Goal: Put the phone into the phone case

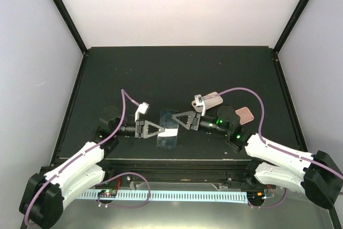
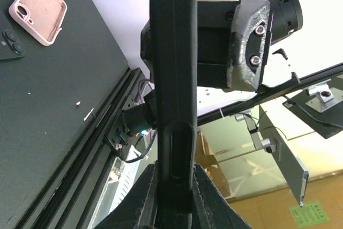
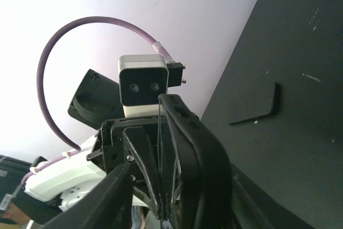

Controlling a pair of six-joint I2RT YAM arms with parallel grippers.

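Over the near middle of the matte black worktop (image 1: 177, 68), a dark glossy rectangular phone (image 1: 167, 140) is held between the two arms. The left pincer (image 1: 162, 128) reaches in from the left. In its own wrist view its two fingers are clamped on the phone's lower end, with the phone seen edge-on and standing tall between them. The right pincer (image 1: 178, 120) comes in from the opposite side, a little further back. The right wrist view shows its fingers on either side of the phone's other end, pressed against it, so both pincers are gripping the phone. The pink, soft-looking phone case (image 1: 246, 114) lies flat on the right part of the worktop, just beside the right arm and well apart from the phone. It lies hollow side up, with its camera cutout showing.
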